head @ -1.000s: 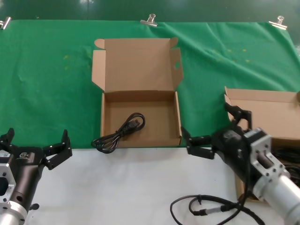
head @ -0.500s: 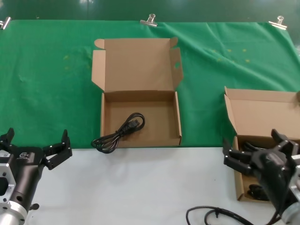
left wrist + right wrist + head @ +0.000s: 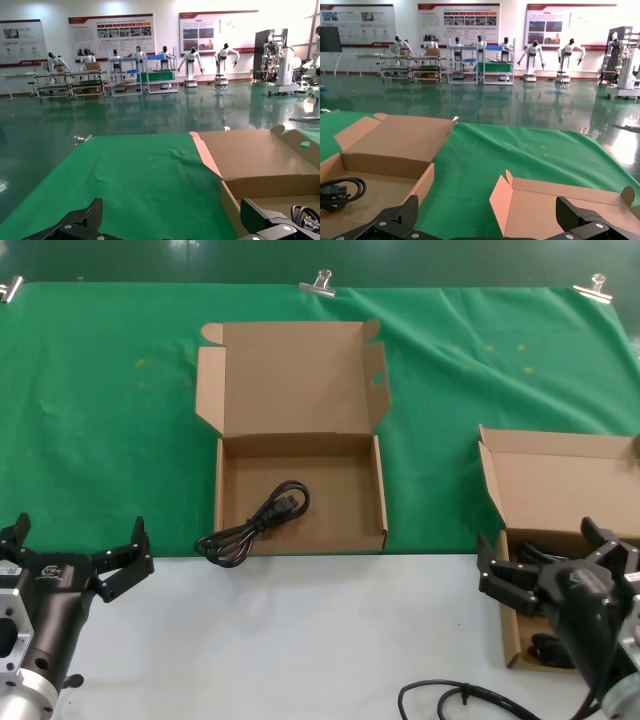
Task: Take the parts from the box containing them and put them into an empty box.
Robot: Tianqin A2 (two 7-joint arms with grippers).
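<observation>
Left gripper sits at the near left edge of the table, over the white surface just short of the green cloth; jaws spread wide, holding nothing, arm looks idle. Left wrist view confirms it: both fingertips far apart with only cloth between them. Centre of the table: the box with ear-flap lid stands open on the cloth, lid folded back flat behind the tray, small cut-out hole in the right ear flap. One cord is already there, but only partly in: the coiled end with the plug lies on the tray floor, the other loop hangs out over the front left corner onto the cloth, reaching the white table edge. Metal clips pin the cloth at the far edge. Right side: the second box sits open at the right edge of the table, plain lid tilted back, remaining black cords in its tray, mostly hidden by the arm. Right gripper hovers over the front part of that tray, jaws spread wide, nothing held; can't tell whether the tips touch the cords. Right wrist view shows both boxes beyond its wide-apart fingertips, with the lone cord visible in the centre box. Thick black cable from the right arm loops on the white table near the front edge.
</observation>
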